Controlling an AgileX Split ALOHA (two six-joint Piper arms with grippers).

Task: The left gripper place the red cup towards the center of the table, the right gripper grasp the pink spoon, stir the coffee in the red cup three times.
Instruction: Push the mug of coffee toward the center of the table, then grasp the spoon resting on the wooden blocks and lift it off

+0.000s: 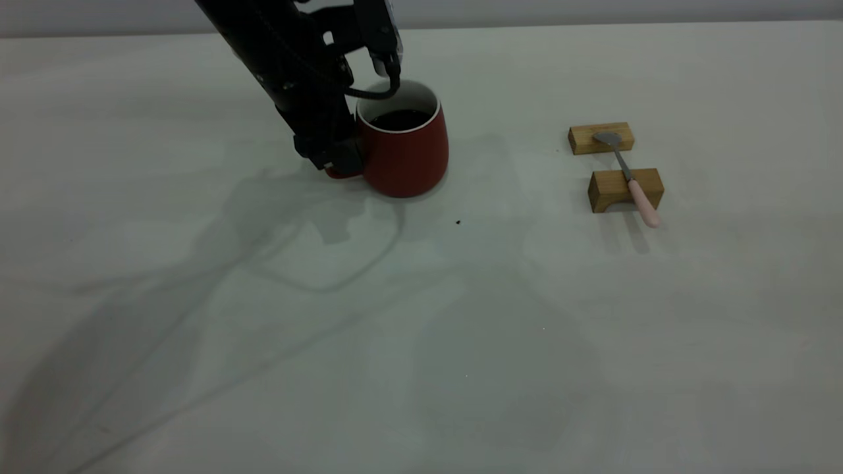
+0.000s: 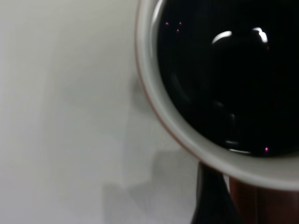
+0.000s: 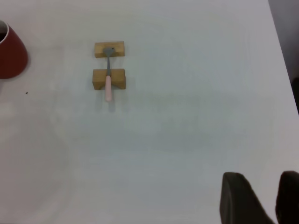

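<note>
Pale off-white desk [image 1: 593, 342] is seen throughout, crossed by soft grey shadows; a grey wall [image 1: 593, 10] is glimpsed behind.

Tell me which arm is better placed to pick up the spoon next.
Right. The left gripper is occupied at the red cup's handle, while the right gripper, open, hangs free with the pink spoon on its wooden blocks in view.

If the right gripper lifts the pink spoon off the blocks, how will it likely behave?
The pink spoon looks slim and stiff, probably light. It bridges two wooden blocks, handle overhanging, so a nudge might tip it off. The smooth rounded handle could slip between the right gripper's narrow fingers.
</note>
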